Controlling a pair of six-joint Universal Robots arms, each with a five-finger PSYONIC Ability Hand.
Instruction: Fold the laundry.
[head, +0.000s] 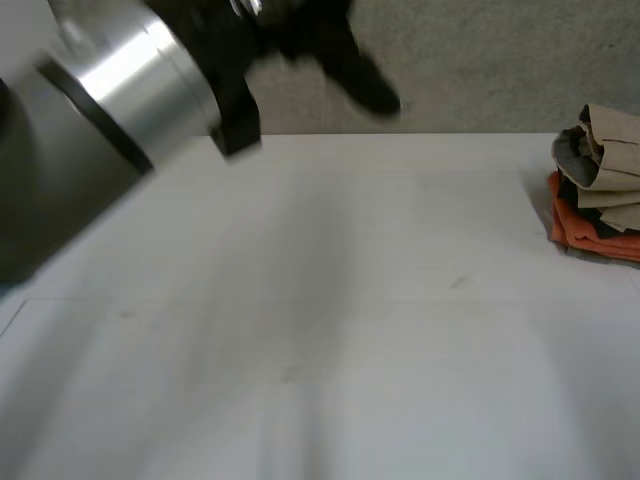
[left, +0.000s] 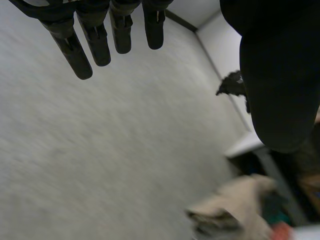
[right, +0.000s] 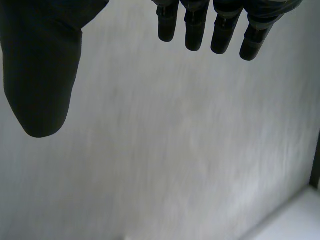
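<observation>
Though the laundry pile (head: 600, 185) sits at the far right edge of the table (head: 350, 300), the left hand (head: 335, 50) hangs past the far edge, well left of it, fingers straight, holding nothing. The right hand (right: 42, 65), equally spread and empty, is likely the nearer one.

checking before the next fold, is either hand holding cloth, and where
Nothing is held: the left hand and the right hand are open and empty; the pile of clothes lies on the table.

A stack of clothes (head: 598, 185) sits at the far right edge of the table (head: 330, 320); the left arm (head: 110, 100) reaches over the far left corner.
</observation>
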